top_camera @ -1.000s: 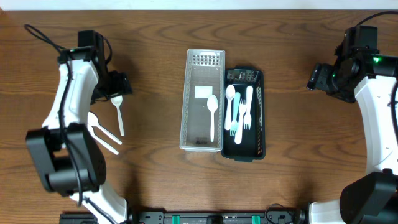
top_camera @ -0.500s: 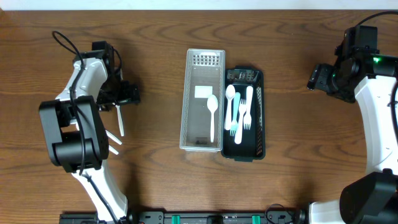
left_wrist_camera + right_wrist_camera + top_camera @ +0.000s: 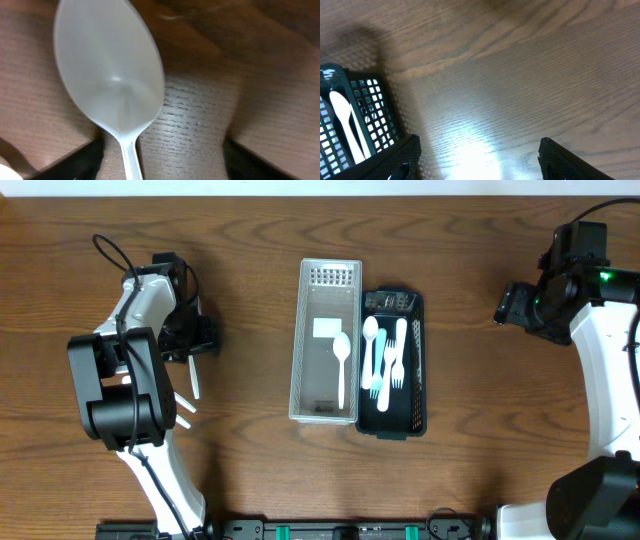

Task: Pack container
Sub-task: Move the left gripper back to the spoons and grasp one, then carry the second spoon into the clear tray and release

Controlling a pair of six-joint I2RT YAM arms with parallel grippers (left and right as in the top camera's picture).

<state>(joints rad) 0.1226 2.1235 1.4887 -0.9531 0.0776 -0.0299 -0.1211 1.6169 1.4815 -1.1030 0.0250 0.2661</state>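
The step in hand looks like the pickup of a loose spoon (image 3: pixel 110 75), which lies flat on the table (image 3: pixel 250 440) at the far left, well apart from the clear tray (image 3: pixel 303 340) it is presumably meant for. The left hand (image 3: pixel 193 338) is low over it, fingers (image 3: pixel 85 160) spread to either side of the thin neck and gripping nothing (the wrist view shows bare wood between each finger and the handle). The next move calls for closing squarely on that narrow neck, then lifting and carrying it right to the tray. The spoon is white, slightly see-through plastic with a smooth, bowl-up face, so it probably weighs little and could skid or twist under a pinch. The right hand (image 3: pixel 512 304) hangs beyond the black basket (image 3: pixel 418 360), spread wide and empty.
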